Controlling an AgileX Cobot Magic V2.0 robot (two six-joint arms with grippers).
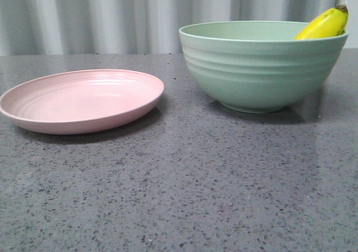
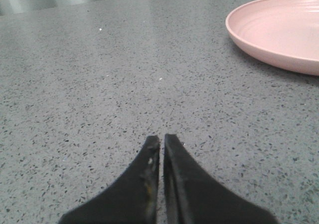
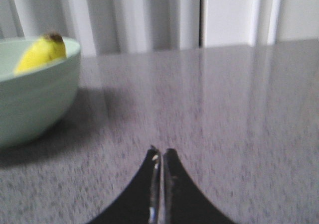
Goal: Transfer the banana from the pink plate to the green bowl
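Note:
The yellow banana (image 1: 325,24) lies inside the green bowl (image 1: 260,67) at the right, with its dark tip sticking up over the bowl's right rim. The pink plate (image 1: 84,99) sits bare at the left. The bowl (image 3: 35,102) and banana tip (image 3: 42,52) also show in the right wrist view. The plate's edge (image 2: 279,30) shows in the left wrist view. My left gripper (image 2: 162,137) is shut and holds nothing, low over the table beside the plate. My right gripper (image 3: 161,152) is shut and holds nothing, apart from the bowl. Neither gripper shows in the front view.
A grey speckled tabletop (image 1: 196,179) carries the plate and the bowl. A pale pleated curtain (image 1: 112,17) hangs behind the table's far edge.

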